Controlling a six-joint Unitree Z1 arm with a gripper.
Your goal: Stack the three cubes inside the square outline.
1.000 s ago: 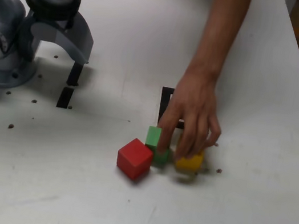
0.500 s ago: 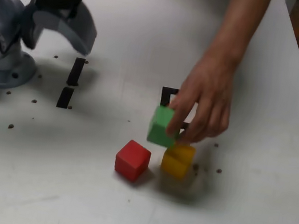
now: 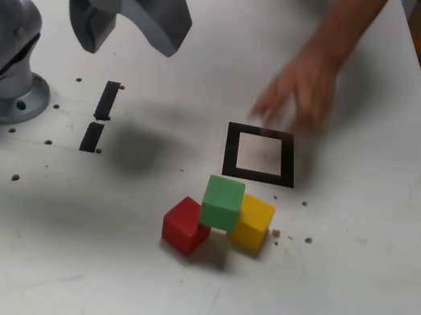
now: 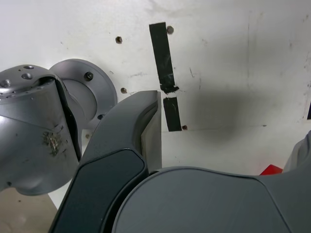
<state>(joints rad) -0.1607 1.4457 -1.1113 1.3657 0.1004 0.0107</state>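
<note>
Gripper [image 3: 128, 25] open, empty, now higher; hand [image 3: 299, 96] withdrawn, leaving green cube [image 3: 223, 203] propped on red [image 3: 184, 226] and yellow [image 3: 253, 222], outside outline [image 3: 232, 149]; stacking unstarted.

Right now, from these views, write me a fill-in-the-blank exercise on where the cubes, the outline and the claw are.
1. The green cube rests on top of the red cube and the ____ cube.
2. The square outline has ____ cubes inside it.
3. The claw hangs above the table with its jaws ____.
4. A person's hand is blurred beyond the outline, holding ____.

Missing words: yellow; no; open; nothing
</note>
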